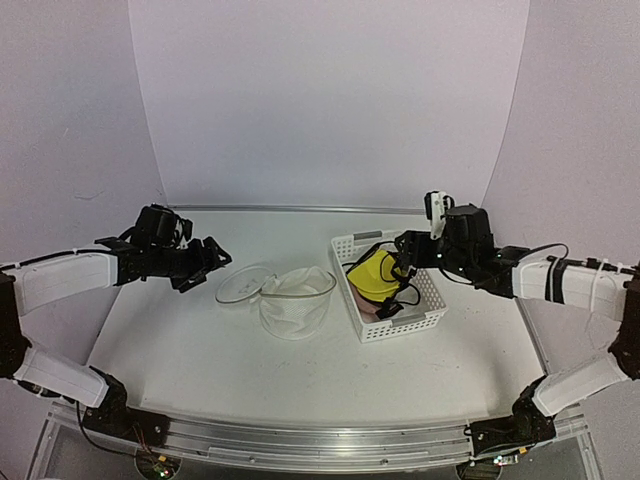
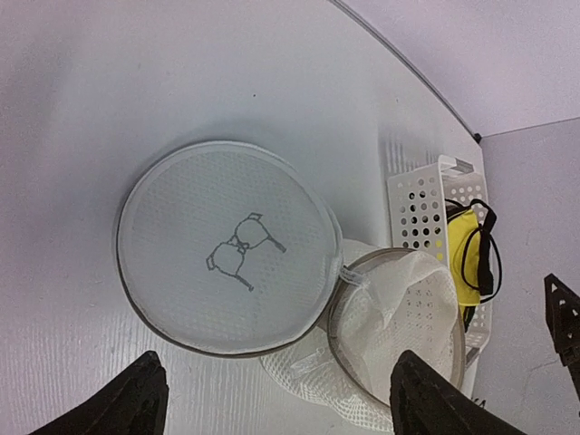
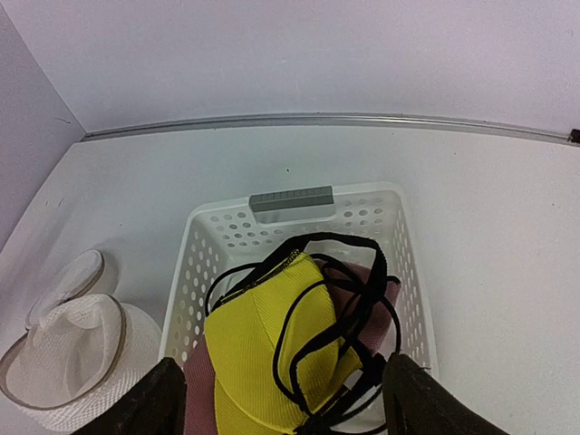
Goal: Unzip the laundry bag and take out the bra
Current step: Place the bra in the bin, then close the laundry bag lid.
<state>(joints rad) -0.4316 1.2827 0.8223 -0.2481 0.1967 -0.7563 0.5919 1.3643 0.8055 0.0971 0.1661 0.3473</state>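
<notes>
Laundry bag [image 1: 293,300]: mid-surface, unzipped, lid [image 1: 243,285] flopped toward the left edge. Basket [image 1: 400,330]: right of the middle. Bra [image 1: 375,275]: lying in the basket, out of the bag. Right tool [image 3: 285,385]: over the bra, spread wide, gripping nothing. Left tool [image 1: 212,265]: spread wide, empty, left of the lid. Judged step: release. Lift the right tool straight up, since the black straps could snag. Count: one bag, one basket, one bra, two tools.

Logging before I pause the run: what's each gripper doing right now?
Left gripper: open, holding nothing.
Right gripper: open, over the bra.
</notes>
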